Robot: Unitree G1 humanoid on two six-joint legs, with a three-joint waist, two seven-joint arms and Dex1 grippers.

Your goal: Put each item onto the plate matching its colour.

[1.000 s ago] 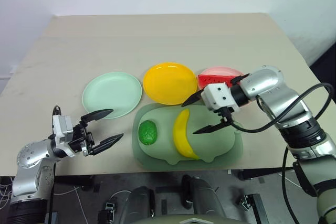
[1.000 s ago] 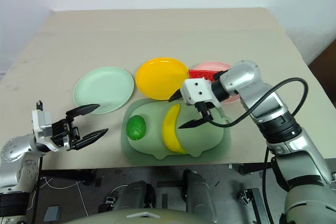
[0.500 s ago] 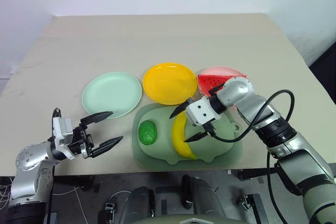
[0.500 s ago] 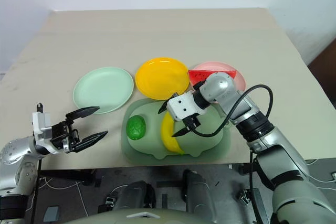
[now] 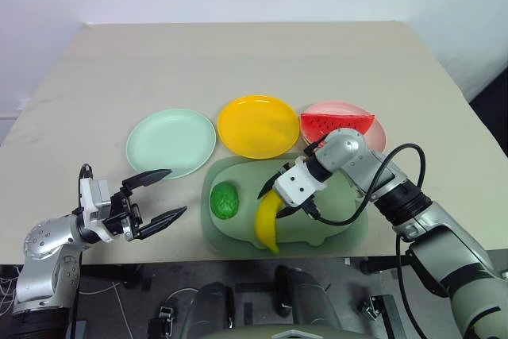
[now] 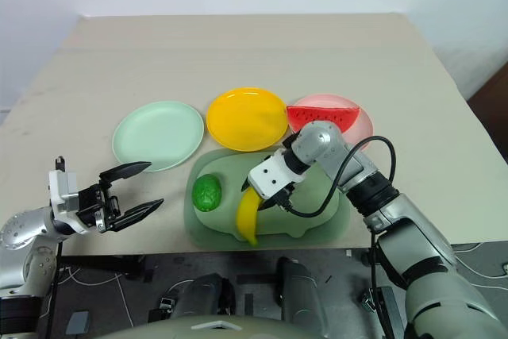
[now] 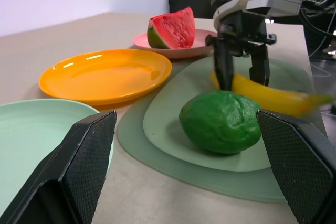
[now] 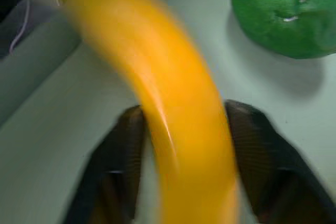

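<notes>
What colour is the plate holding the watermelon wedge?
Pink; the plate under the watermelon wedge shows best in the left wrist view.

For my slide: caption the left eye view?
Right gripper shut on curved yellow toy banana over sage-green cutting board.

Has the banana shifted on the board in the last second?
Yes. The banana has swung on the cutting board: its near end now overhangs the board's front edge, and the right gripper is shut on it.
</notes>
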